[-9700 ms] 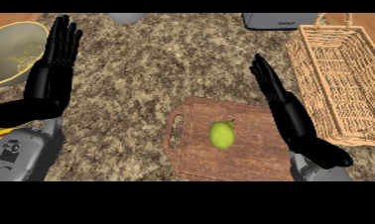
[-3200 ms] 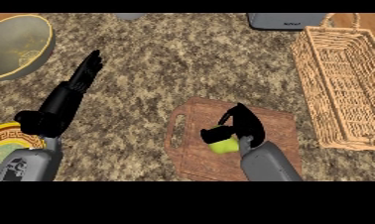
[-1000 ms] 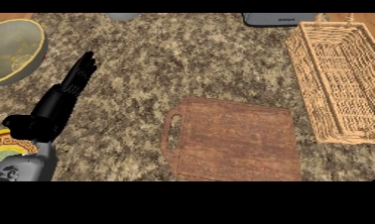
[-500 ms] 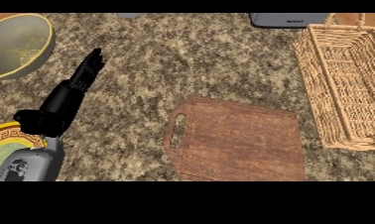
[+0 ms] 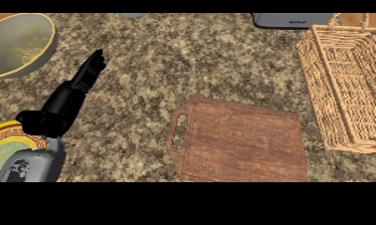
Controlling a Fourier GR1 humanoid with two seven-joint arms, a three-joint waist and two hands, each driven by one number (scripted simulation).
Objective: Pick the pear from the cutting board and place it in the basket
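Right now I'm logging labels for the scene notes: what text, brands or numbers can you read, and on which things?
Grey appliance at the counter's far edge: a short dark marking, too small and blurred to read.
Cutting board, basket, bowl: no text visible.

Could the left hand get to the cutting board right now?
Probably yes. The left hand is open over bare counter, and nothing lies between it and the cutting board to its right.

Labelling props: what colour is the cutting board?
Reddish-brown wood grain, the cutting board shows best in the head view.
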